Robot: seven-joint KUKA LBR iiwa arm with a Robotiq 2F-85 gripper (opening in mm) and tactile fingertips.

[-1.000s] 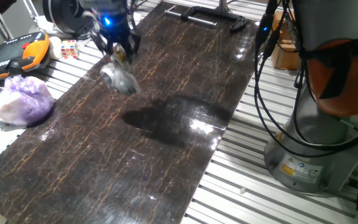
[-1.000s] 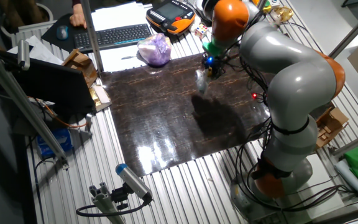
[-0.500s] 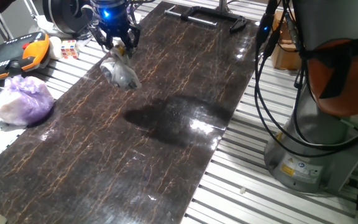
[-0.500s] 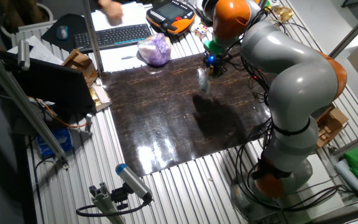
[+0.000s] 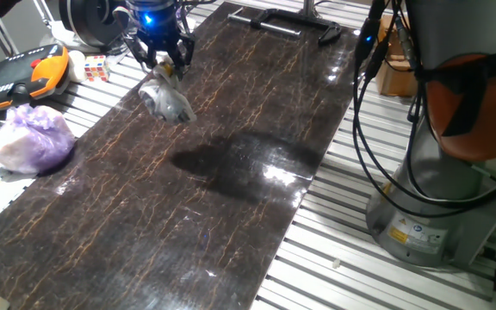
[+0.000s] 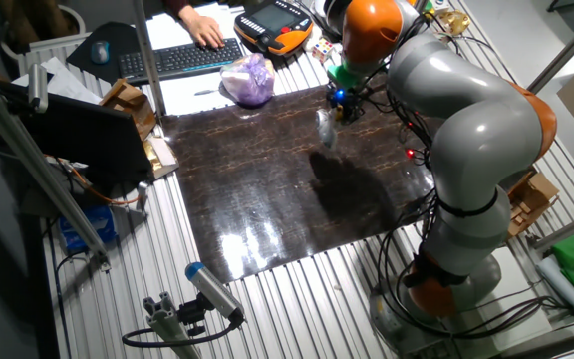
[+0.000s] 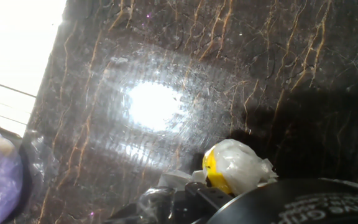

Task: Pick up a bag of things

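A: Where is the small clear plastic bag with grey, shiny contents and a yellow-white tied top point(image 5: 166, 100) at this moment?

B: It is in the upper left of the one fixed view. It hangs under the black two-finger gripper point(image 5: 164, 67), and I think it is well above the dark marbled table mat point(image 5: 231, 172), not resting on it. In the other fixed view the bag point(image 6: 325, 131) is very small, upper centre, just below the gripper point(image 6: 339, 108).

A: And the fingers, how are they?

B: They are closed on the tied top of the bag. In the hand view the yellow-white knot point(image 7: 235, 167) sits at the bottom centre, beside the dark gripper parts.

A: So which step is this?

B: To my judgement the grasp is made and the lifting is the step in hand. The next move calls for a straight rise with the grip kept firm, because the thin plastic top could slip.

A: Anything close by?

B: The larger purple-white bag point(image 5: 29, 138) lies at the left edge, well apart.
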